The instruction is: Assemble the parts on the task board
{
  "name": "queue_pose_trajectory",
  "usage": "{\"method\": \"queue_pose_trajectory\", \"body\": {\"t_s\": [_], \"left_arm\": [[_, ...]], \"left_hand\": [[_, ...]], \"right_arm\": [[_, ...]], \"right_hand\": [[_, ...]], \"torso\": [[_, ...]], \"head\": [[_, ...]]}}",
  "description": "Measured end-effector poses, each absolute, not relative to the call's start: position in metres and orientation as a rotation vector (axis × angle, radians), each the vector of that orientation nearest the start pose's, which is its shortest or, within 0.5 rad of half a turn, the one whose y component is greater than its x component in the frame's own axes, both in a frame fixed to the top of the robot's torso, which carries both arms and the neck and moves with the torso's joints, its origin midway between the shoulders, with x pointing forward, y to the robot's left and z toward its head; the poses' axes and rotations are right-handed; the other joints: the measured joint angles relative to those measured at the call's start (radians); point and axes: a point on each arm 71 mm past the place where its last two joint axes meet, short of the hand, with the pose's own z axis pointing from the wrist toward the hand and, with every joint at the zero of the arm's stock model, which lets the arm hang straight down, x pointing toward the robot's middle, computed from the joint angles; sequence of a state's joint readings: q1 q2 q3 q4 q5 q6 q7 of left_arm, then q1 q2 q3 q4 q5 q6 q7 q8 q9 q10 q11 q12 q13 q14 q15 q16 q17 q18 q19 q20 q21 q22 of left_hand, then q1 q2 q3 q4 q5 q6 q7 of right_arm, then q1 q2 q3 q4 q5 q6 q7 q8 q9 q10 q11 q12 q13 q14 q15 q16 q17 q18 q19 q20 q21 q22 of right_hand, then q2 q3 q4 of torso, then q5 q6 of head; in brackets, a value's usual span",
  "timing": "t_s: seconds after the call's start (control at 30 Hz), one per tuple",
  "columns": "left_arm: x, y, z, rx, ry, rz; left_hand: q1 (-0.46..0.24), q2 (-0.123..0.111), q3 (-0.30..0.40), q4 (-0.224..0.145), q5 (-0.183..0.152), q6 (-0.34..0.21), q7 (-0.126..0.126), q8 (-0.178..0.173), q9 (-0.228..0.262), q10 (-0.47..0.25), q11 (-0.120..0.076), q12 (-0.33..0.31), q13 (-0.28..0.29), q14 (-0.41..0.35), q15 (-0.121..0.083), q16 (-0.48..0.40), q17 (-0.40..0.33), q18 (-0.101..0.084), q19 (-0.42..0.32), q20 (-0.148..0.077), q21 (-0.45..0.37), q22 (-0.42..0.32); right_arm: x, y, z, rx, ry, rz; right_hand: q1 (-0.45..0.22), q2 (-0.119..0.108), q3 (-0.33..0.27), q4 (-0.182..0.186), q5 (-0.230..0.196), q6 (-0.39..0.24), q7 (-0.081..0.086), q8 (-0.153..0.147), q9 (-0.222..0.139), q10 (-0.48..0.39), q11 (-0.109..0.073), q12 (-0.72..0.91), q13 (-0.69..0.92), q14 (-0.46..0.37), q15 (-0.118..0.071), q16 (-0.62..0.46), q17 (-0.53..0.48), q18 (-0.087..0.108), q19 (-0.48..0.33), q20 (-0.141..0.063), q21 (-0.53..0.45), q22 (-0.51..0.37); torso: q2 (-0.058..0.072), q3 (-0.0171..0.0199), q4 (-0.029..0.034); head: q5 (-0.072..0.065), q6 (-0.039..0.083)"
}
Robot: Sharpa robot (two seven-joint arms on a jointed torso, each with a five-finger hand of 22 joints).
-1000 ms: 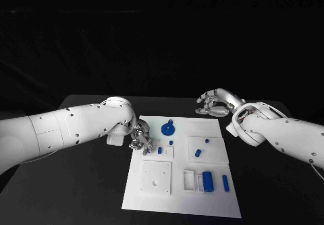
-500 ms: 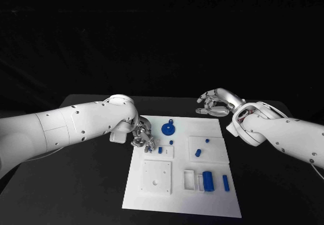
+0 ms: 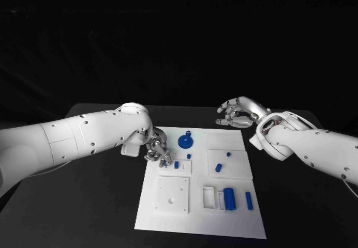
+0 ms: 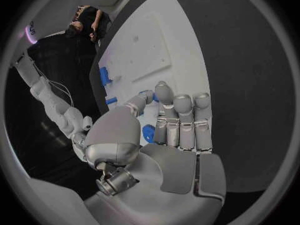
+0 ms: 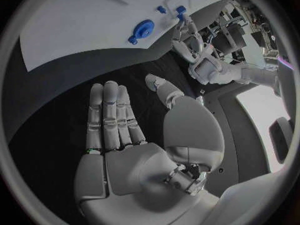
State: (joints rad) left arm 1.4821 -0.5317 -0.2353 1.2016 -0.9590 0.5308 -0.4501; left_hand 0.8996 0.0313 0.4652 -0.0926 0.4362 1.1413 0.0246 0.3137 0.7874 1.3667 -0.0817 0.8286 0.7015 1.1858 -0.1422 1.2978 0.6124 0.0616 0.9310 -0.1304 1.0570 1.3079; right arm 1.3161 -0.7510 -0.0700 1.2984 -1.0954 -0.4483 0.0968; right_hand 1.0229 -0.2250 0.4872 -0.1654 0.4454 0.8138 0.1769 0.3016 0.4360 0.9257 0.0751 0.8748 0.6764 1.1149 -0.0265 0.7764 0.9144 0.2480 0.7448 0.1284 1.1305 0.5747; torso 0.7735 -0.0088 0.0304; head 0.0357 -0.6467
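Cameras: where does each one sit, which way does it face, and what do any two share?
Head view: on the robot's head, looking down at the table; both arms come in, left hand at the board, right hand beyond it.
Left wrist view: behind the left hand, facing the board.
Right wrist view: behind the open right hand, facing the board.
Shared: the blue disc.

The head camera looks down from above; each wrist camera sits close behind its palm; all share the task board (image 3: pixel 201 206).
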Motion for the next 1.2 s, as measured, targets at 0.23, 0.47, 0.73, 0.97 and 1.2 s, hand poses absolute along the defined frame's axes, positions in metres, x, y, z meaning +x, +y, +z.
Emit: {"method": "queue_pose_trajectory", "body": {"t_s": [0.23,0.47,0.73,0.97,1.2], "left_arm": [[0.5377,0.1527,-0.1742,0.18,2.554,-0.327],[0.5361,0.1555,-0.1762,0.164,2.565,-0.341],[0.536,0.1581,-0.1775,0.135,2.578,-0.359],[0.5366,0.1592,-0.1778,0.118,2.584,-0.368],[0.5373,0.1607,-0.1781,0.105,2.591,-0.375]], "left_hand": [[-0.001,-0.001,0.001,-0.001,-0.004,0.0,0.0,0.0,0.0,0.001,0.001,0.0,0.0,0.0,0.0,0.0,0.0,0.0,0.0,0.0,0.004,0.0],[0.0,0.0,0.001,-0.003,-0.004,0.0,0.0,-0.001,0.002,-0.003,0.0,0.0,0.0,-0.001,0.002,0.003,0.0,0.0,0.0,0.0,0.004,0.0],[0.001,0.001,0.001,-0.003,-0.003,0.0,0.0,-0.001,0.004,-0.003,0.0,0.004,0.0,-0.002,0.002,0.004,0.0,0.0,0.0,0.0,0.004,0.0],[0.002,0.002,0.001,-0.003,-0.003,0.0,0.0,-0.001,0.005,-0.003,0.0,0.004,0.001,-0.002,0.003,0.004,0.0,0.0,0.0,0.0,0.004,0.0],[0.003,0.003,0.001,-0.003,-0.004,0.0,0.0,-0.001,0.006,-0.003,0.0,0.004,0.001,0.002,0.002,0.004,0.001,0.0,0.0,0.0,0.004,0.0]], "right_arm": [[0.5418,-0.2221,-0.1368,0.112,1.471,0.793],[0.5419,-0.2219,-0.1369,0.112,1.471,0.794],[0.542,-0.2217,-0.137,0.112,1.471,0.794],[0.5421,-0.2211,-0.1371,0.111,1.472,0.795],[0.5421,-0.221,-0.1371,0.111,1.472,0.795]], "right_hand": [[0.0,0.0,0.0,0.0,0.0,0.0,0.0,0.0,0.0,0.0,0.0,0.0,-0.001,0.0,0.0,0.0,0.0,0.0,0.0,0.0,0.0,0.001],[0.0,0.0,0.0,0.0,0.0,0.0,0.0,0.0,0.0,0.0,0.0,0.004,-0.001,0.0,0.0,-0.001,0.0,0.0,0.0,0.0,0.0,0.001],[0.0,0.0,0.0,0.0,0.0,0.001,-0.001,0.0,0.0,0.0,0.0,0.004,-0.001,0.0,0.0,-0.004,0.001,0.0,0.0,0.0,0.0,0.001],[0.0,0.0,0.0,0.0,0.0,0.001,-0.001,0.0,0.0,0.0,0.0,0.004,-0.002,0.0,0.0,-0.004,0.001,0.0,0.0,0.0,0.0,0.002],[0.0,0.0,0.0,0.0,0.0,0.001,-0.002,0.0,0.0,0.0,0.0,0.004,-0.002,0.0,0.0,-0.004,0.001,0.0,0.004,0.004,0.0,0.002]], "torso": [[0.0,-0.0003,0.0005],[0.0,-0.0007,0.0012],[0.0,-0.0007,0.0012],[0.0,-0.0008,0.001],[0.0,-0.0009,0.0006]], "head": [[-0.001,0.0],[-0.001,0.0],[0.0,0.002],[0.0,0.002],[0.0,0.002]]}}
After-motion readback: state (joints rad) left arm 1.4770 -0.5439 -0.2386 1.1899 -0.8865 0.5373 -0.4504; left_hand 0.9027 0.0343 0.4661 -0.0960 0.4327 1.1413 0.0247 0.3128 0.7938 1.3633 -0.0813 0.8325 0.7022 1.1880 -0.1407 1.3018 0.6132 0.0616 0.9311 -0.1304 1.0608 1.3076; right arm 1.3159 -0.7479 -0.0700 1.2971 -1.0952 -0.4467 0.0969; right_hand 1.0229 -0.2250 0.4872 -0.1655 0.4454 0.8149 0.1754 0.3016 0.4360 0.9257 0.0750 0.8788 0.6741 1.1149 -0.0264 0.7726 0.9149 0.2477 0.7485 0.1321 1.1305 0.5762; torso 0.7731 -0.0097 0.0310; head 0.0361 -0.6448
